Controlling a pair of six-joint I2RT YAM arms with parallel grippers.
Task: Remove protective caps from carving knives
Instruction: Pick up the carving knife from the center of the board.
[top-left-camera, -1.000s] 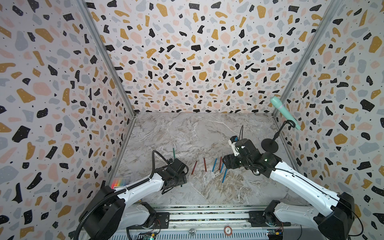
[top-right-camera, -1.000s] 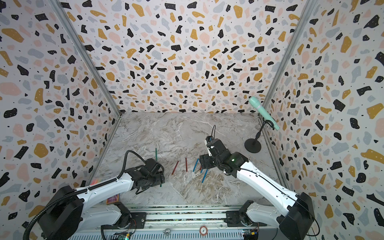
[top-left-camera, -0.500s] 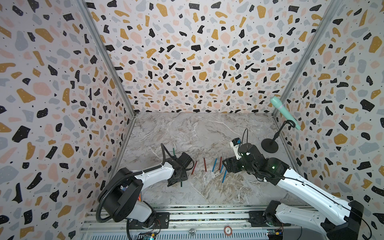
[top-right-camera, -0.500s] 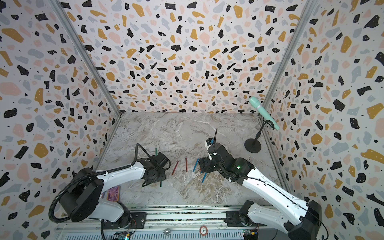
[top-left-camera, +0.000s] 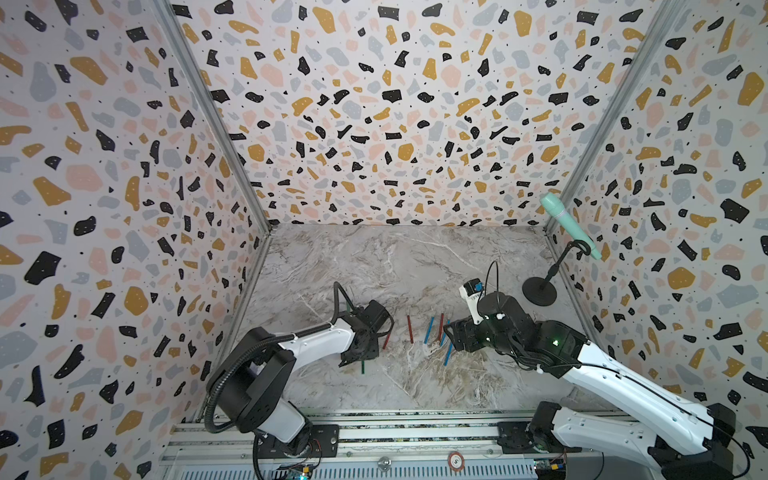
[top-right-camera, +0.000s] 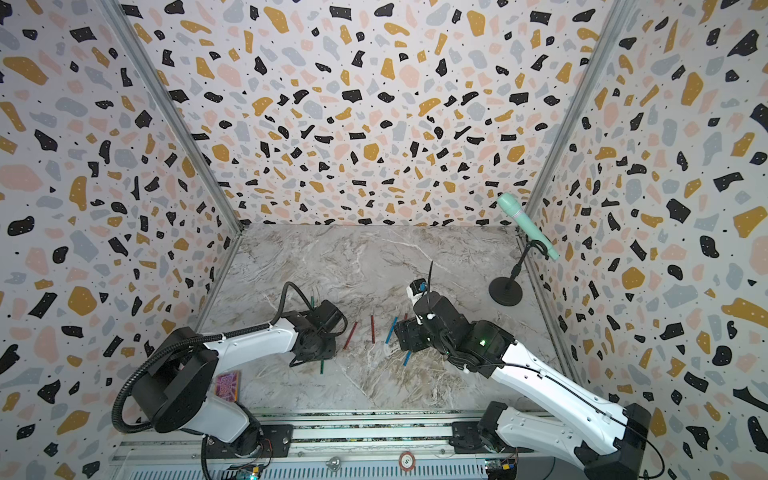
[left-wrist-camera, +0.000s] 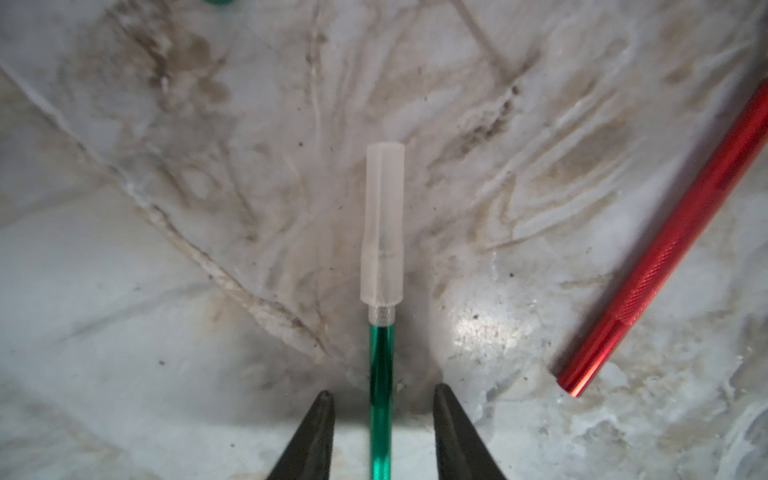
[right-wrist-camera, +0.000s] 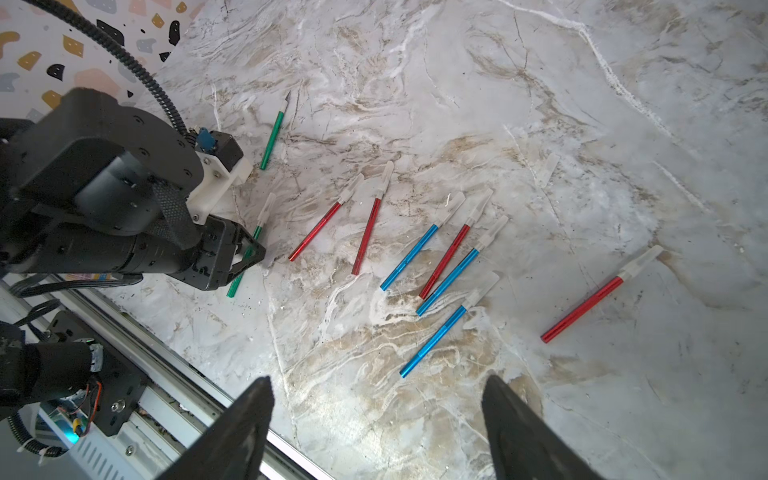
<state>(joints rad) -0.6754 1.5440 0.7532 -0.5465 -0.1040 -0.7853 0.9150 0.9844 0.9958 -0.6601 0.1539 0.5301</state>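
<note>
Left wrist view: the green knife (left-wrist-camera: 380, 395) lies flat on the marble worktop (left-wrist-camera: 124, 291), and its shaft runs straight up the gap between the left fingers (left-wrist-camera: 313, 440). Those fingers are closing. They stand apart on either side of the shaft, and a strip of worktop shows between each tip and the green metal, so nothing is gripped. The frosted cap (left-wrist-camera: 382, 224) sits on the blade end, well ahead of the fingertips, just past a short knurled silver collar. A red knife (left-wrist-camera: 665, 249) lies slanted off to one side, clear of both fingers.

In both top views the left arm's wrist is low over this knife, and the shaft's plain end pokes out from under it towards the rail.

In the right wrist view the right fingers (right-wrist-camera: 245, 428) are spread wide above the worktop with nothing between them. The capped red and blue knives (right-wrist-camera: 455, 245) lie in a loose row ahead of them. The nearest blue knife (right-wrist-camera: 449, 324) ends just short of the gap between the tips. A second green knife (right-wrist-camera: 274, 133), its blade bare, lies beyond the left wrist.
</note>
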